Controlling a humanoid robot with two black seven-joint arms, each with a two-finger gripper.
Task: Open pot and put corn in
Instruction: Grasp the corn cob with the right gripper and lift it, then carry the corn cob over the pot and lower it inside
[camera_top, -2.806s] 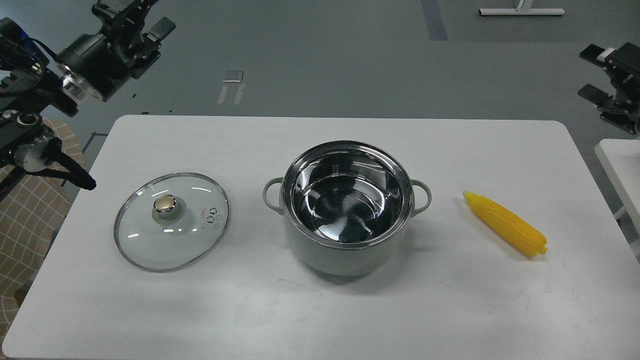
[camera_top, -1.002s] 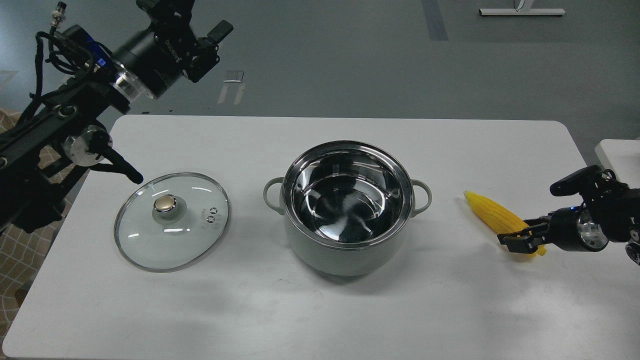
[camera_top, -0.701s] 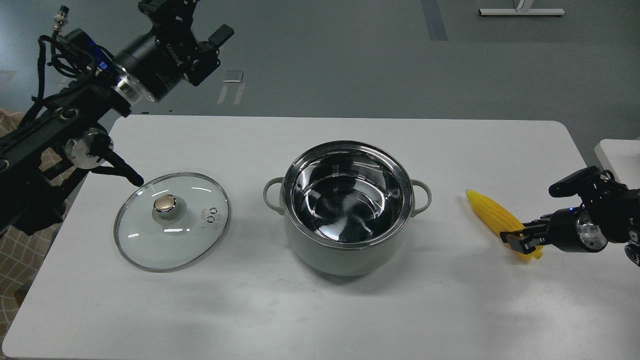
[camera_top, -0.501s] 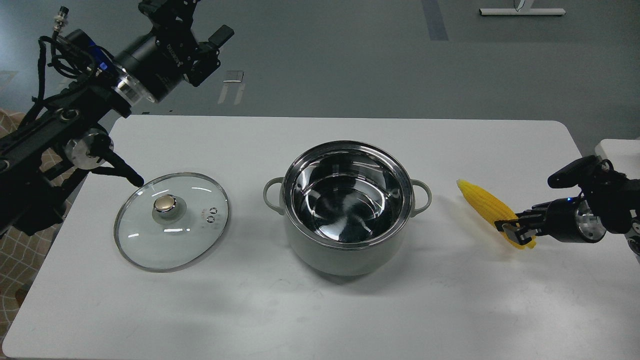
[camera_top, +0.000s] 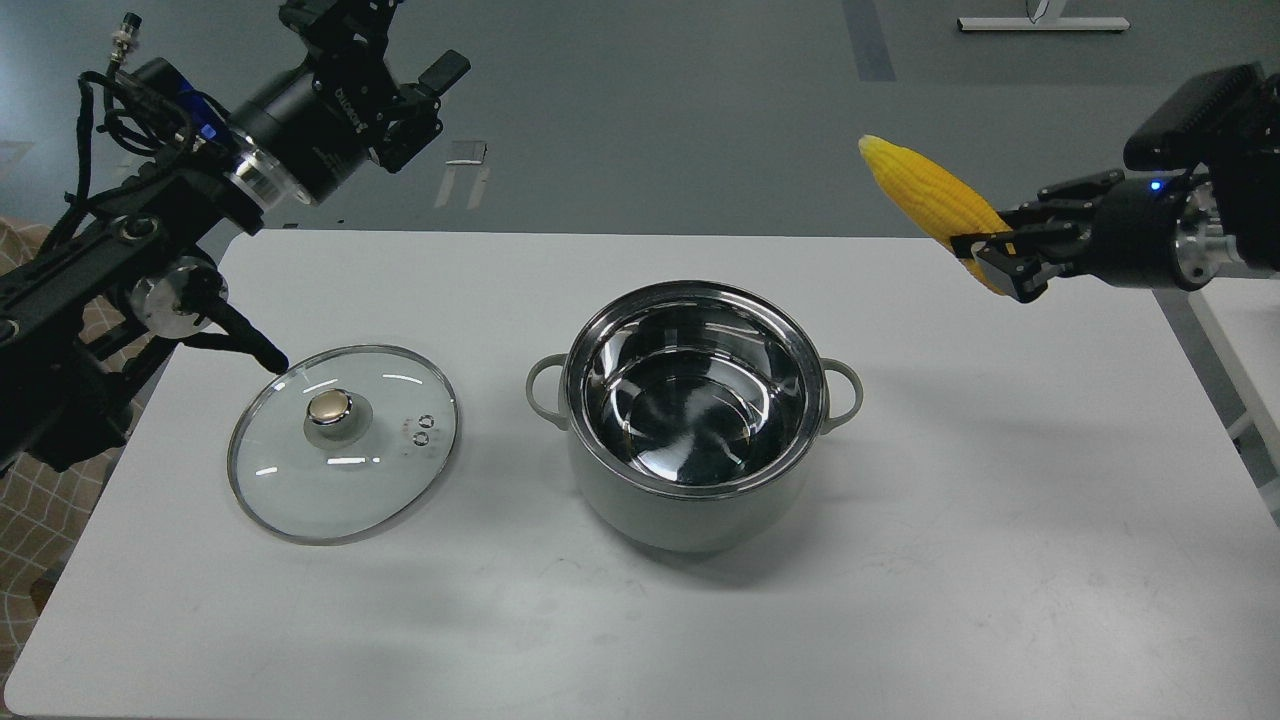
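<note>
Right gripper (camera_top: 995, 262), upper right of frame, clamps the corn (camera_top: 928, 196) by its blunt end; a moment ago it lay on the table (camera_top: 900, 560), now it's airborne. Pot (camera_top: 693, 410) sits centre, open, lid (camera_top: 343, 441) at left. Left gripper (camera_top: 415, 85), upper left, is wide open. Drop-in comes next.

Open pot (camera_top: 694, 500), yellow corn (camera_top: 925, 195) held aloft

Even overhead light, soft shadows

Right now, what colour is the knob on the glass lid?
Gold, on a pale base; the knob of the glass lid shows best in the head view.
</note>
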